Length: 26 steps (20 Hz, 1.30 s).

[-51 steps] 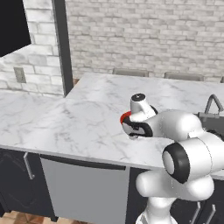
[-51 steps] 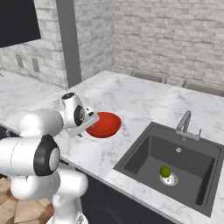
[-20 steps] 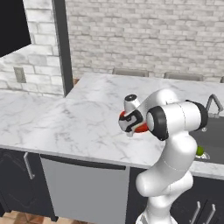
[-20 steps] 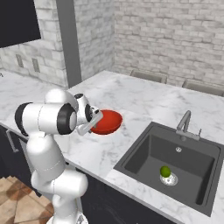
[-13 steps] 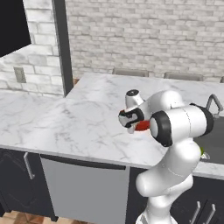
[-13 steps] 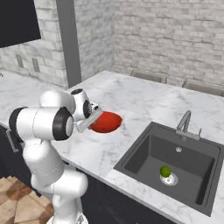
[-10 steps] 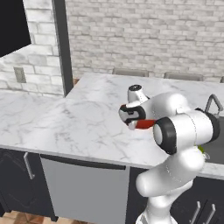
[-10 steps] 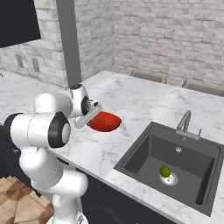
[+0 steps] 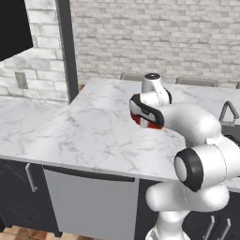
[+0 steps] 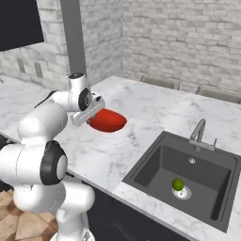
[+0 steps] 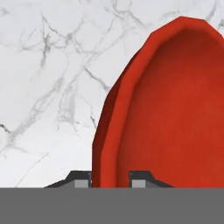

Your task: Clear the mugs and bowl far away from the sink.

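Red bowl (image 11: 170, 109) sitting on marble counter (image 9: 84, 136), gripper (image 11: 110, 177) fingers pinching its rim, gripping for removal from counter.

- The arm (image 9: 197, 136) is glossy white, built of fat rounded segments.
- Pale round caps sit on its joints, ringed in black.
- The wrist link carries a black band.
- The gripper (image 11: 111, 178) has two small dark finger tips with pale grey faces.

A pale grey brick wall (image 9: 154, 37) rises beyond the white marble counter (image 9: 84, 136); dark cabinets (image 9: 18, 197) and a wooden floor (image 9: 28, 233) lie below.
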Tool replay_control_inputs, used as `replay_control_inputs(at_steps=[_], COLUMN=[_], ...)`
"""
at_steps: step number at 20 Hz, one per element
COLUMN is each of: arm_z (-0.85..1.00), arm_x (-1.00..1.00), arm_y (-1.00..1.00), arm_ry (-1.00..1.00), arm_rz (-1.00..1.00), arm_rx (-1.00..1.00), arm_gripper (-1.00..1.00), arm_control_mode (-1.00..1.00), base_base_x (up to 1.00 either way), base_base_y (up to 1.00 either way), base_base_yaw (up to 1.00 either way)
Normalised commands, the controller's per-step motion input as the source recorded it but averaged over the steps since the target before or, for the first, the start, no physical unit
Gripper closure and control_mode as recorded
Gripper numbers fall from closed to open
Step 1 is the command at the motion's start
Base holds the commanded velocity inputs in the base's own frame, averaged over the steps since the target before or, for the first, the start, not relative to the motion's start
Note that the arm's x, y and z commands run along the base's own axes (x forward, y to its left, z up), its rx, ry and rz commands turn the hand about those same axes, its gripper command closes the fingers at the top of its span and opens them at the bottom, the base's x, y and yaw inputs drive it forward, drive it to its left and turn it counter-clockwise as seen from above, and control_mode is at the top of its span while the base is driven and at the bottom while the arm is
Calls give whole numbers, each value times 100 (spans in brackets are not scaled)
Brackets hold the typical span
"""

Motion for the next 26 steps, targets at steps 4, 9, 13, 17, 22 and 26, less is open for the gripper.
replay_control_inputs(at_steps=[4,9,13,17,22,26], arm_z=[54,50,33,2,0,0], arm_x=[-62,-81,-91,-94,0,0], arm_y=[-14,-6,-3,-1,0,0], arm_ry=[-4,-11,-24,-24,0,0], arm_rz=[0,0,0,0,0,0], arm_rx=[11,10,7,2,0,0], arm_gripper=[100,100,100,100,100,100], arm_control_mode=[-100,-100,-100,-100,100,100], base_base_x=[0,0,0,0,-66,-53], base_base_y=[0,0,0,0,0,-14], base_base_yaw=[0,0,0,0,0,0])
